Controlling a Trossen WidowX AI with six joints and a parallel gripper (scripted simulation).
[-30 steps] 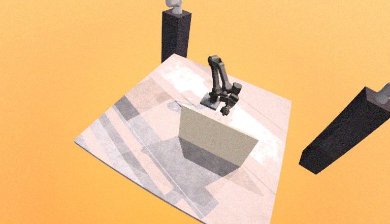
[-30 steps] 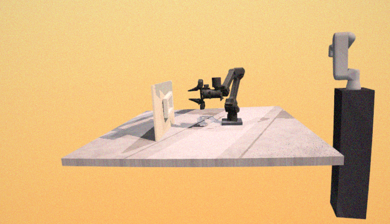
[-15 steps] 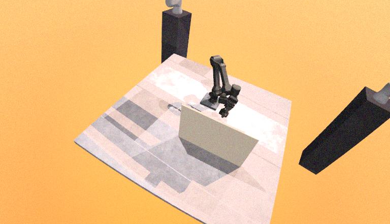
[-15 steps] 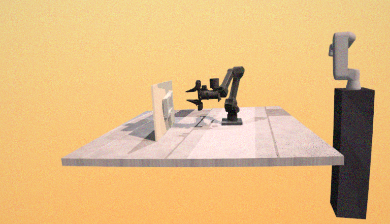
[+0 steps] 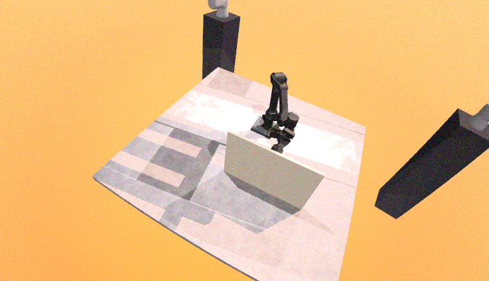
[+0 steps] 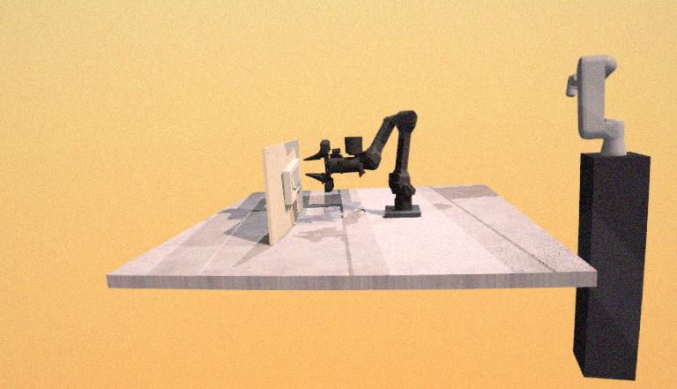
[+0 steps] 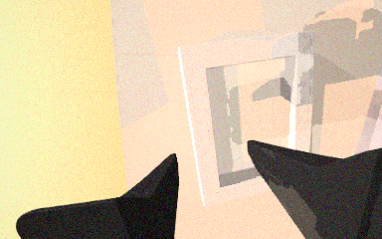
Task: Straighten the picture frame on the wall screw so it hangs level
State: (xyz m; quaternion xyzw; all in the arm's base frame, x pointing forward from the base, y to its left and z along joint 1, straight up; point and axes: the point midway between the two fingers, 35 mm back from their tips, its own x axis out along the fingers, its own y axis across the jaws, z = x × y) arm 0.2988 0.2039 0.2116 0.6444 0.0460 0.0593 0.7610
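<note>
The pale picture frame (image 6: 286, 186) (image 7: 197, 110) hangs on the upright pale wall panel (image 5: 270, 173) (image 6: 275, 210). In the wrist view its left edge is not quite parallel to the panel's edge; the gap between them widens downward. The screw and notched strip are hidden. My gripper (image 6: 305, 167) (image 7: 212, 152) is open and empty. The exterior view shows its fingers one above the other, a short gap off the frame's front. In the wrist view one fingertip overlaps the frame's opening and the other lies outside its left edge. The panel hides the frame in the top view.
The panel stands on the patterned table (image 5: 306, 241) (image 6: 424, 255). My arm's base (image 6: 401, 211) is on the frame's side of the panel. Dark pedestals (image 5: 219, 43) (image 6: 611, 265) with pale arms stand beyond the table. Patchy shadows and bright patches cross the surfaces.
</note>
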